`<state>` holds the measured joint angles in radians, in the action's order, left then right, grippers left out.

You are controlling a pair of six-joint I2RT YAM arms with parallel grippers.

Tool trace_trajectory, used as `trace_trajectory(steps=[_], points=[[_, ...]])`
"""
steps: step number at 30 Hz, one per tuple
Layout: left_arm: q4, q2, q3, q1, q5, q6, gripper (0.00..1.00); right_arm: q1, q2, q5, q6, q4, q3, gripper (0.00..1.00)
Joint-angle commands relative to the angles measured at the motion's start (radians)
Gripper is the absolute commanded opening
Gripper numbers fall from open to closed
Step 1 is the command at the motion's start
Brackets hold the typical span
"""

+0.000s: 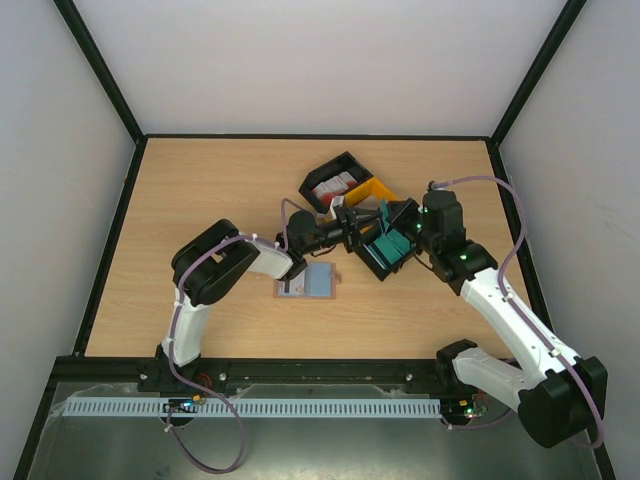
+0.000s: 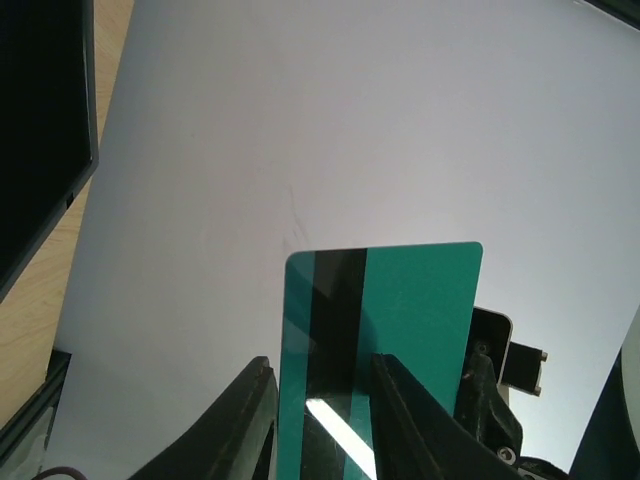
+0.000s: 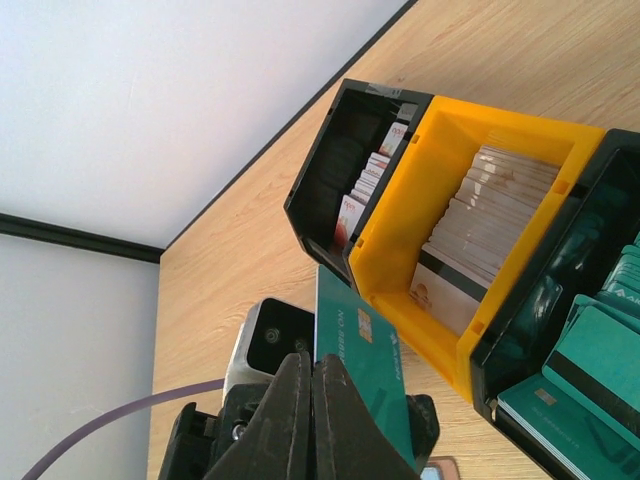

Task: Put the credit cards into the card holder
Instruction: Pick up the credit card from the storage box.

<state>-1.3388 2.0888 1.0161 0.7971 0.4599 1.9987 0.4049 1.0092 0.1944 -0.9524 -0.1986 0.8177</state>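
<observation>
pinching one teal credit card (image 3: 355,345) above the table, the right gripper (image 3: 312,400) has its fingers closed on it. the left gripper (image 2: 320,420) stands partly wide in front of that card, apparently not gripping. the card holder (image 1: 310,281) lies open on the table, apart from the card, with a pale card seemingly at its edge. the trays (image 1: 372,192) hold many cards, so most of the job looks undone.
</observation>
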Motion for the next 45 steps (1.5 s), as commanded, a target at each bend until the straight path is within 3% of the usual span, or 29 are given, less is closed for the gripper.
trace_trajectory(steps=[1, 15, 18, 24, 27, 29, 33, 34, 39, 45], points=[[-0.144, -0.038, 0.005, -0.001, 0.001, 0.006, 0.25, -0.006, -0.016, -0.028, -0.015, -0.016, -0.026, 0.02], [-0.136, -0.058, -0.003, -0.008, -0.004, -0.016, 0.03, -0.013, -0.03, -0.017, -0.017, -0.001, -0.047, 0.02], [-0.115, -0.076, -0.014, -0.014, -0.003, -0.039, 0.03, -0.015, -0.035, -0.003, -0.019, 0.008, -0.051, 0.03], [-0.085, -0.105, -0.031, -0.022, 0.0, -0.075, 0.03, -0.017, -0.066, 0.056, -0.022, 0.08, -0.068, 0.19], [-0.086, -0.107, -0.032, -0.022, 0.002, -0.078, 0.03, -0.017, -0.066, 0.099, -0.025, 0.106, -0.069, 0.23], [-0.087, -0.108, -0.032, -0.022, 0.004, -0.08, 0.03, -0.017, -0.062, 0.121, -0.032, 0.117, -0.069, 0.19], [-0.087, -0.115, -0.04, -0.023, 0.008, -0.089, 0.03, -0.017, -0.069, 0.109, -0.045, 0.119, -0.073, 0.02], [-0.085, -0.118, -0.042, -0.024, 0.011, -0.096, 0.03, -0.017, -0.072, 0.107, -0.046, 0.12, -0.075, 0.02], [-0.104, -0.126, -0.045, -0.026, 0.069, -0.119, 0.24, -0.017, -0.081, 0.129, -0.062, 0.144, -0.088, 0.02], [-0.202, -0.157, -0.091, -0.026, 0.12, -0.102, 0.24, -0.02, -0.074, 0.169, -0.076, 0.167, -0.095, 0.02]])
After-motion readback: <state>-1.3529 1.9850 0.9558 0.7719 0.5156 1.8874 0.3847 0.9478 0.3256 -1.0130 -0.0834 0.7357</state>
